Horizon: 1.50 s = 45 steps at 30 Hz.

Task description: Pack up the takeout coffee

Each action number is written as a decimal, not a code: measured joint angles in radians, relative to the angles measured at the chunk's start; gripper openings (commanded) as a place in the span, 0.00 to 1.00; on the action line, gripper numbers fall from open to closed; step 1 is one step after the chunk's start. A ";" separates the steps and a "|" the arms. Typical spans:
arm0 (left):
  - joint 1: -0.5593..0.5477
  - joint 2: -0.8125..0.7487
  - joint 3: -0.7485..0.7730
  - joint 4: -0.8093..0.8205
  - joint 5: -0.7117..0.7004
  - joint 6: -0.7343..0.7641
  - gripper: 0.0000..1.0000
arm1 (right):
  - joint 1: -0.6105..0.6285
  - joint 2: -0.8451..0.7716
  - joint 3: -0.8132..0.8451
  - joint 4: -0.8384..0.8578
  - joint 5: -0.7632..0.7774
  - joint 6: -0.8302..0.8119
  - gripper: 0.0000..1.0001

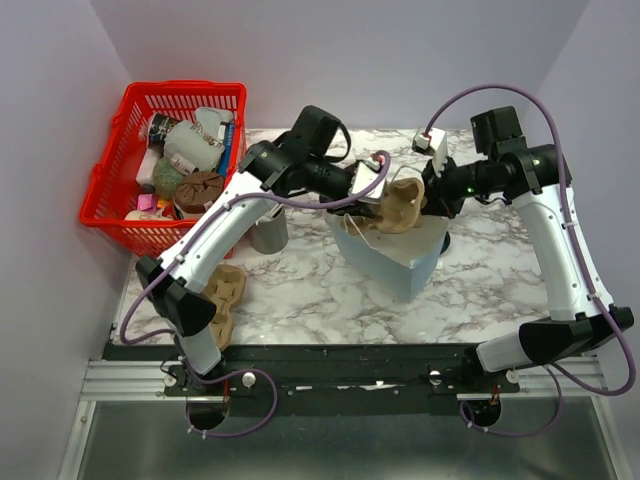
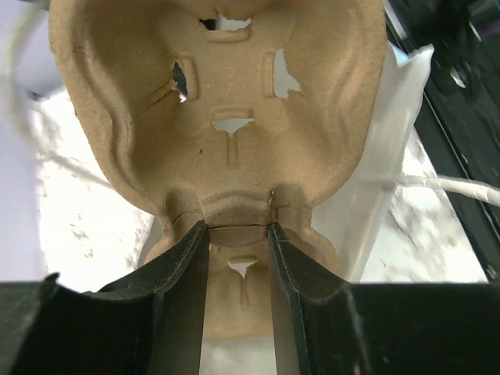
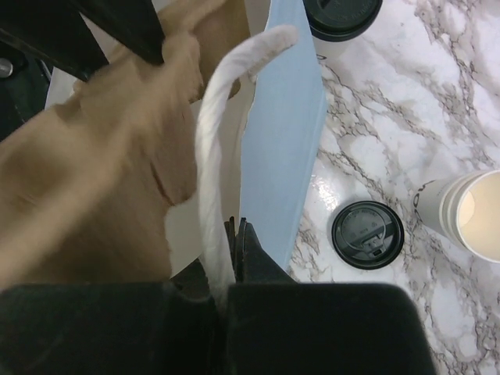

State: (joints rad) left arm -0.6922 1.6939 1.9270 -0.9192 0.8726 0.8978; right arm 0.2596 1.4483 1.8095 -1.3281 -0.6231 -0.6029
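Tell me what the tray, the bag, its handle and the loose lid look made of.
Tray: moulded pulp, likely; tan, matte, fibrous, with torn-edged slots.
Bag: paper, apparently; pale blue, smooth, flat stiff panels.
Handle: twisted white cord, probably paper; spiral ridges show.
Lid: black plastic; slight sheen, moulded rings.

Bright, even light, soft shadows on the desk — pulp tray smeared with blur, paper cup washed out in the right wrist view.
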 measured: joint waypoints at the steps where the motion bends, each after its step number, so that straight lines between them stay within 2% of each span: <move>1: -0.013 0.036 0.066 -0.078 -0.017 0.030 0.00 | 0.004 -0.001 -0.006 0.002 -0.005 0.000 0.00; 5: -0.052 0.122 0.229 -0.271 -0.100 0.147 0.00 | 0.019 -0.008 -0.053 0.006 -0.032 0.010 0.00; 12: -0.086 0.107 0.219 -0.385 -0.220 0.310 0.00 | 0.021 -0.008 -0.068 0.006 -0.064 0.012 0.00; 17: -0.125 0.107 0.217 -0.407 -0.299 0.366 0.00 | 0.023 -0.002 -0.068 0.006 -0.081 0.011 0.00; 28: -0.167 0.111 0.226 -0.422 -0.380 0.389 0.00 | 0.089 -0.001 -0.068 0.007 -0.081 0.013 0.00; 39: -0.188 0.122 0.224 -0.422 -0.411 0.388 0.00 | 0.089 0.006 -0.058 0.061 -0.005 0.107 0.00; 45: -0.187 0.120 0.163 -0.415 -0.407 0.373 0.00 | 0.089 0.013 -0.052 0.068 -0.019 0.102 0.00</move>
State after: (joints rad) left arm -0.8787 1.8137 2.0895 -1.3342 0.4652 1.2713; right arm 0.3489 1.4612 1.7576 -1.2602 -0.6418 -0.5011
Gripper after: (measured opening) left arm 0.405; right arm 0.019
